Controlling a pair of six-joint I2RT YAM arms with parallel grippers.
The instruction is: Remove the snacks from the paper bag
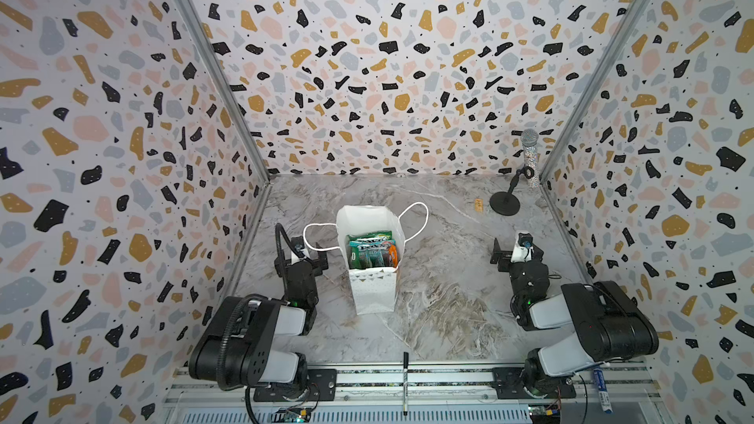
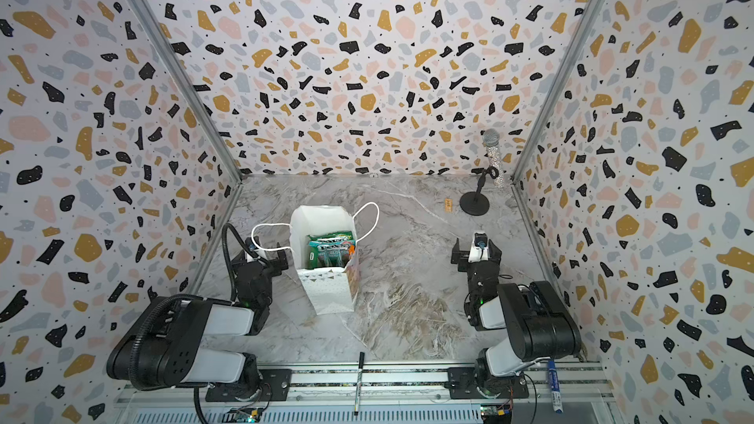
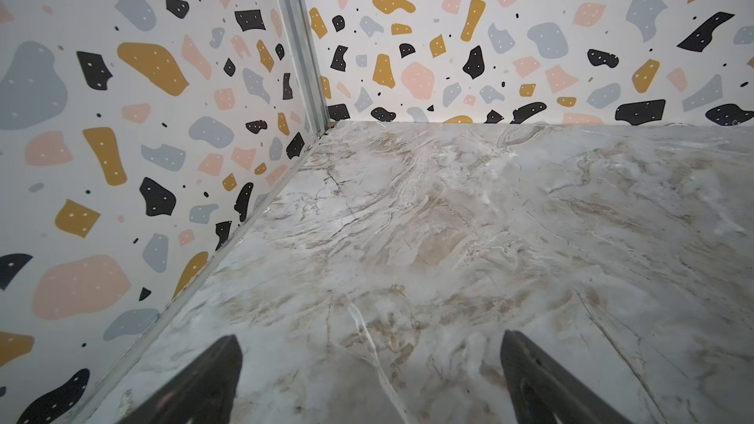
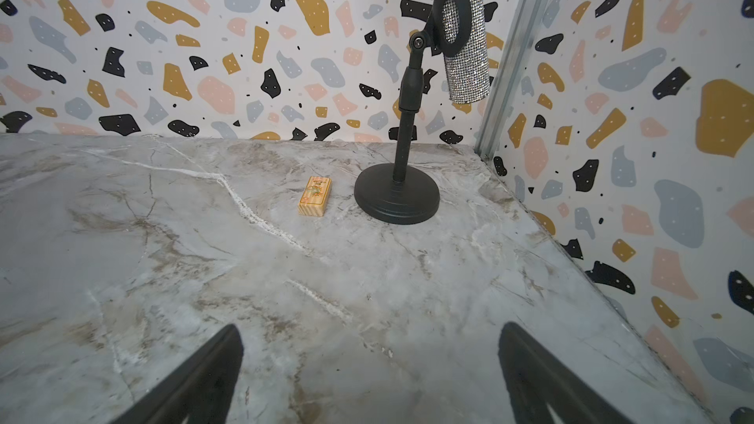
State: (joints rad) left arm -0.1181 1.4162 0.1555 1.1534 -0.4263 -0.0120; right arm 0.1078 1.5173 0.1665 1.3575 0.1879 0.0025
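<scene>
The white paper bag stands upright and open in the middle of the marble table in both top views. Inside it lie the snacks, glossy green and teal packets with an orange one at the right edge. My left gripper is just left of the bag, open and empty; the bag's left cord handle loops above it. My right gripper is well to the bag's right, open and empty. The wrist views show each gripper over bare marble, with the bag out of view.
A glittery microphone on a black stand occupies the back right corner, with a small wooden block beside it. A black pen and a blue marker lie on the front rail. Patterned walls enclose three sides.
</scene>
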